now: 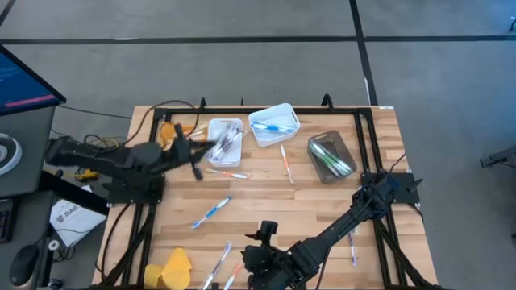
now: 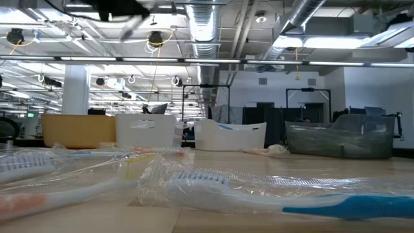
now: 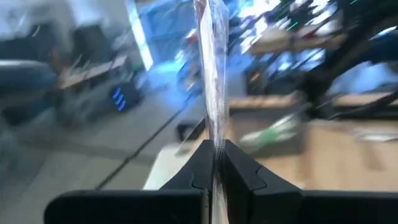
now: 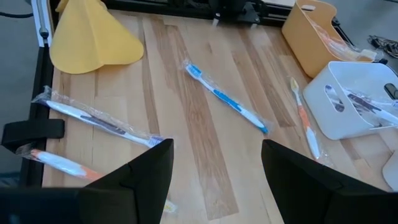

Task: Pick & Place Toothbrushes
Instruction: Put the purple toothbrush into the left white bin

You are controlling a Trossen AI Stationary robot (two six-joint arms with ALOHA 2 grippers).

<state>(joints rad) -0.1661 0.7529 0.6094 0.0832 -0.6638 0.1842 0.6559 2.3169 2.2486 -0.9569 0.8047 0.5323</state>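
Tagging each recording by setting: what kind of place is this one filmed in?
Probably a large open robotics lab or workshop. Exposed silver ducts and pipes run under the ceiling, a monitor stands beside the wooden table, and the grey floor carries dark taped lines.

Colours across the bench (image 1: pixel 266 205) and its bins

The bench is showing pale wood with a streaky grain, framed by black rails. A yellow cloth lump (image 4: pixel 93 34) is lying beside clear-wrapped toothbrushes: one blue-and-white toothbrush (image 4: pixel 225 98), one orange-and-white toothbrush (image 4: pixel 305 117), and one white toothbrush with a dark handle (image 4: pixel 93 119). The orange bin (image 4: pixel 314 31) is glowing tan-orange, one white bin is showing blue inside, and the grey-brown bin (image 1: pixel 330 155) is holding what look like green handles. Both pincers are appearing matte black.
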